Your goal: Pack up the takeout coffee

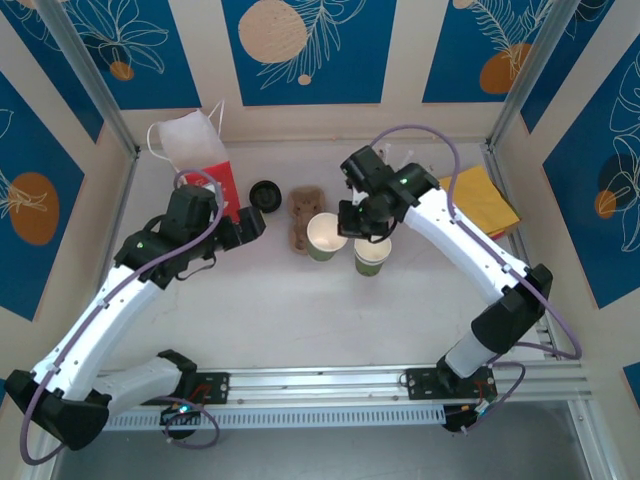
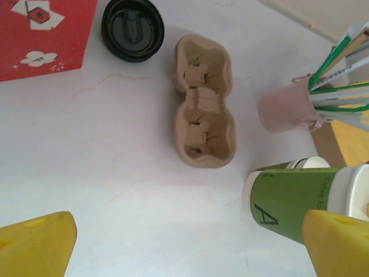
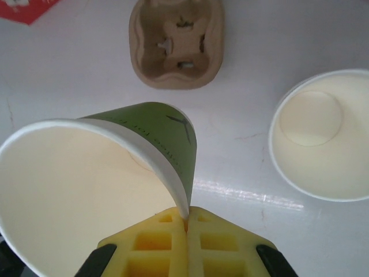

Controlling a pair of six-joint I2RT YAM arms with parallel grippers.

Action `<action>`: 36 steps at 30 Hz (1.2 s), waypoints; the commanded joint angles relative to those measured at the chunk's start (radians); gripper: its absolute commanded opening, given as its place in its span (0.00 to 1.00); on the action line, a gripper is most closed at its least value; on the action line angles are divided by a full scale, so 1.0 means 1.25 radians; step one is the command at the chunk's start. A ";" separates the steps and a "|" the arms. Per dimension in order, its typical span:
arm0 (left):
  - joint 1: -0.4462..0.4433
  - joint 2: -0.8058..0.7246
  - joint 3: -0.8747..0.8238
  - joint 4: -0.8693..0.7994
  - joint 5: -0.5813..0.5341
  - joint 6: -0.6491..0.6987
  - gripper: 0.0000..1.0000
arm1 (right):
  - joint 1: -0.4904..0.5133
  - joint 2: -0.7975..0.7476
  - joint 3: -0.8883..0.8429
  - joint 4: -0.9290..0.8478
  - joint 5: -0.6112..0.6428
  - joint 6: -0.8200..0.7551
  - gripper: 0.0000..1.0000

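The right gripper (image 3: pixel 186 222) is clenched on the rim of a green cup (image 3: pixel 144 133), one yellow finger inside the wall and one outside. This cup has no lid. It is judged to be the takeout coffee, and in the top view it hangs above the table (image 1: pixel 300 310) under the right wrist. The left gripper (image 2: pixel 190 234) hangs released with its jaws wide apart, high over the table near the red bag (image 2: pixel 40 34).

The grip is on a single thin paper wall. That wall could buckle or slide out between the pads, and the cup would then swing or drop. The other two cups stand stacked just beside the held one, so a sideways move could knock them over. The pulp carrier (image 3: pixel 176 43) looks light and may skid if a cup is pushed into a well off-centre. The black lid (image 2: pixel 132 29) lies loose near the bag, so the cup could be packed uncapped.

Counted:
- three green cups, two of them stacked, all open-topped
- one black lid
- one carrier with two wells
- one red bag
- one pink holder (image 2: pixel 288 107) of sticks
- one yellow envelope (image 1: pixel 480 200)
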State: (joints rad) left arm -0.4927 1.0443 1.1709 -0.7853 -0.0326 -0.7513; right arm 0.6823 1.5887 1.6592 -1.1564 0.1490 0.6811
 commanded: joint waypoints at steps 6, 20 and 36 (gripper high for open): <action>0.009 -0.036 -0.017 -0.054 -0.021 0.031 1.00 | 0.069 0.081 -0.064 0.056 -0.010 0.035 0.00; 0.008 -0.047 -0.036 -0.049 -0.009 0.038 1.00 | 0.127 0.149 -0.123 0.089 0.015 0.036 0.00; 0.009 -0.037 -0.042 -0.050 0.003 0.031 1.00 | 0.134 0.159 -0.160 0.098 0.023 0.036 0.05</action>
State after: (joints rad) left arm -0.4927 1.0031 1.1301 -0.8314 -0.0422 -0.7235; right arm 0.8406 1.7733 1.4761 -1.0306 0.1761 0.7124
